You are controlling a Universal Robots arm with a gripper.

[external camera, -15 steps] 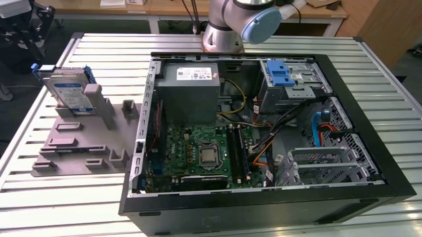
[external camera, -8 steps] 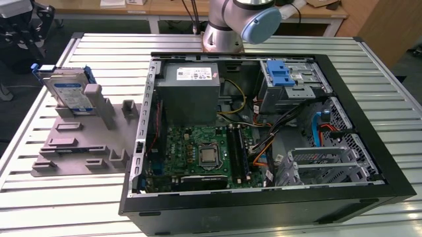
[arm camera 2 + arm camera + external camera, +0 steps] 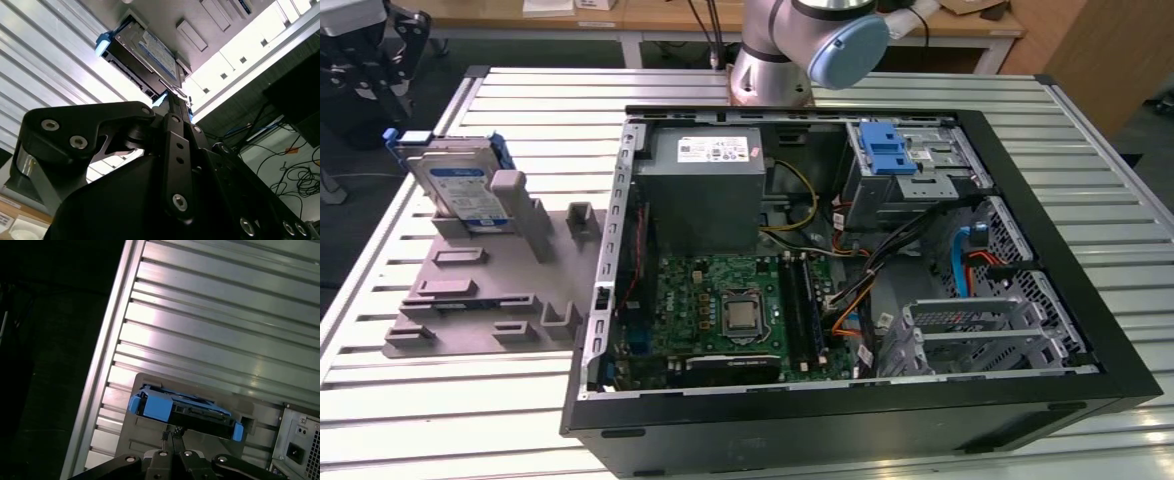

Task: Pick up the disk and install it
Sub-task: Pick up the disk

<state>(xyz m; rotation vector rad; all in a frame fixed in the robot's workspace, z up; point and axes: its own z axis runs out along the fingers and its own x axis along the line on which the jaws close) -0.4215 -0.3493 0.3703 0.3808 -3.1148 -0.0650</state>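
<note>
The disk [image 3: 185, 407] stands in the grey holder [image 3: 145, 435], just beyond the gripper [image 3: 172, 431]; its fingers [image 3: 167, 436] are clenched together, empty.

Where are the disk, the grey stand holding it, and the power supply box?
disk [image 3: 459, 188], exterior view, its labelled face.
grey stand [image 3: 507, 277], exterior view, bare base.
power supply box [image 3: 700, 205], exterior view, grey side.

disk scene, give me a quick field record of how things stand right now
disk: flat silver-metal hard drive with a white-and-blue label in a blue plastic frame, standing on edge
holder: grey moulded plastic stand, carrying the disk
surface: slatted metal table
case: open black computer tower case, lying on its side to the exterior view's right of the stand
pincer: black metal, shut, holding nothing, pointed toward the disk
progress: disk not yet picked up
</note>
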